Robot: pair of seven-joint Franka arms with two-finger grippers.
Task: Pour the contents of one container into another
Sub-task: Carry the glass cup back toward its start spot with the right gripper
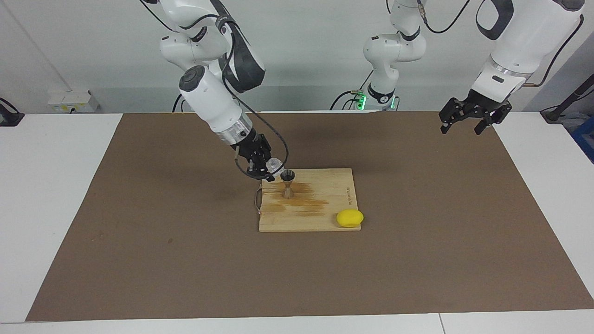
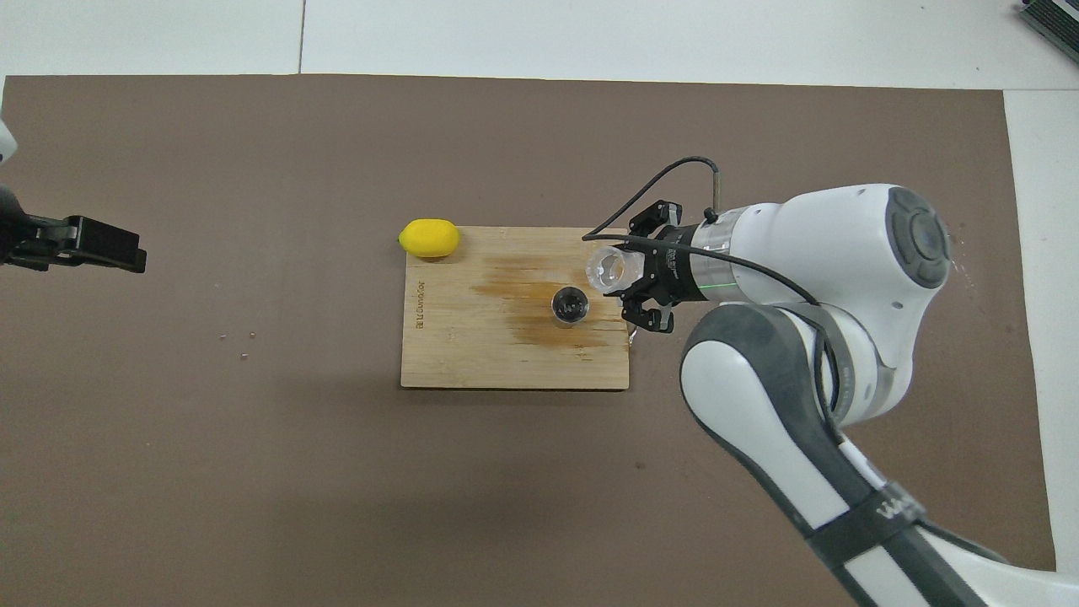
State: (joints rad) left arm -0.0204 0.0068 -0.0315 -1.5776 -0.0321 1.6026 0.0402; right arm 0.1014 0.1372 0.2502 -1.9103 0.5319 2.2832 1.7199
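Note:
My right gripper [image 1: 265, 169] [image 2: 632, 274] is shut on the clear glass tumbler [image 1: 274, 165] [image 2: 609, 267]. It holds the tumbler tilted over the wooden board [image 1: 325, 218] [image 2: 472, 354], mouth turned toward the grey metal jigger [image 1: 287, 183] [image 2: 570, 305]. The jigger stands upright on a darker patch of the board, just beside and below the tumbler's mouth. My left gripper [image 1: 468, 125] [image 2: 84, 244] waits open, raised over the brown mat at the left arm's end of the table, holding nothing.
A yellow lemon [image 1: 350, 218] [image 2: 430, 238] lies at the board's corner farthest from the robots, toward the left arm's end. A brown mat [image 1: 185, 260] [image 2: 253, 472] covers most of the white table. A few drops of liquid dot the mat.

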